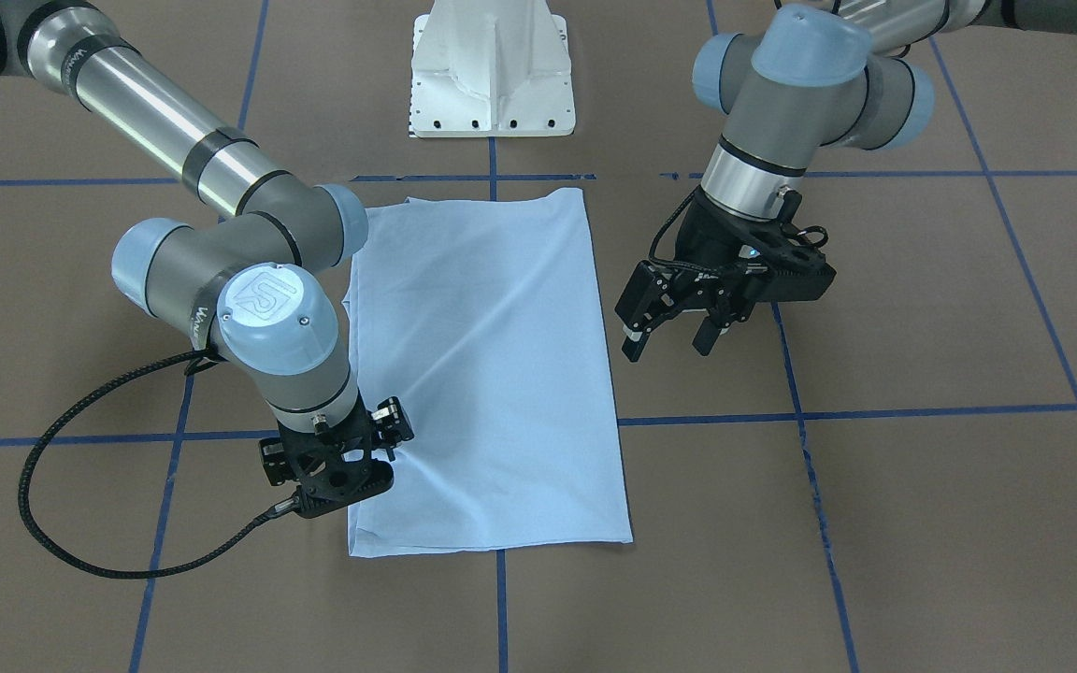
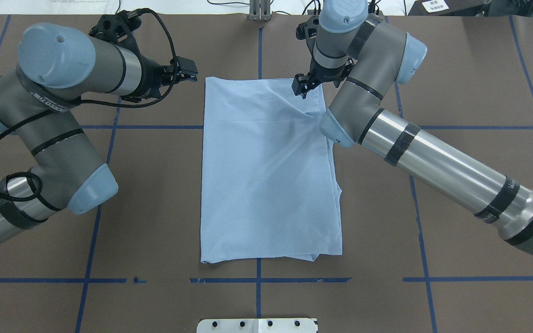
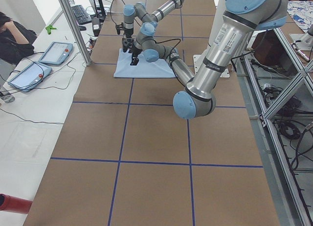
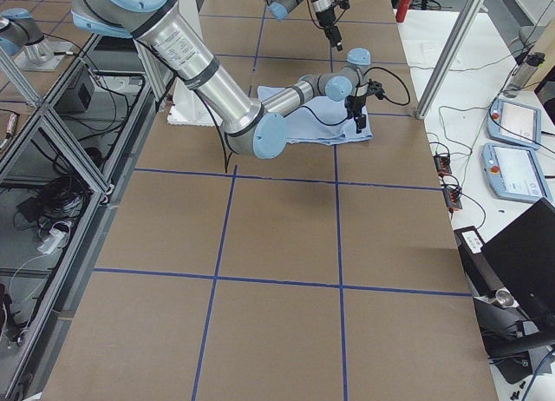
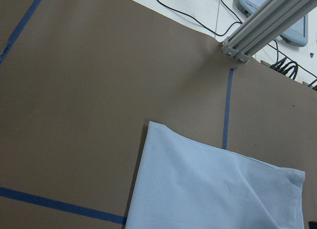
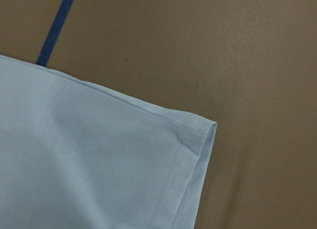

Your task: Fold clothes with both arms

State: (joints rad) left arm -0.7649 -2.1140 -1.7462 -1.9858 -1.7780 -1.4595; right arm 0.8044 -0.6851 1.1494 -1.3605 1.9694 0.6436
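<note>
On the left, the left arm [image 2: 58, 134] bent over the brown table [image 2: 456, 69], which was marked off by blue tape lines [image 2: 109, 126]. Its left gripper [image 1: 667, 350] hung just beside the far left corner of the T-shirt [image 2: 266, 175], clear of the cloth. Its 2 fingers were spread wide and held nothing. The light blue T-shirt lay flat in the middle of the table, folded into 1 long narrow rectangle that ran away from the robot. It had soft creases across it, and the layers were slightly uneven along its right edge. From the left wrist camera I could see 1 plain corner [image 5: 153, 127] of it resting on the bare table. On the right, the right arm [image 2: 433, 157] reached in across the shirt's right edge. The right gripper [image 2: 300, 89] pointed down over the far right corner, where the wrist camera showed the hemmed corner [image 6: 198, 135] up close. Those fingers were apart, not closed on the cloth.
</note>
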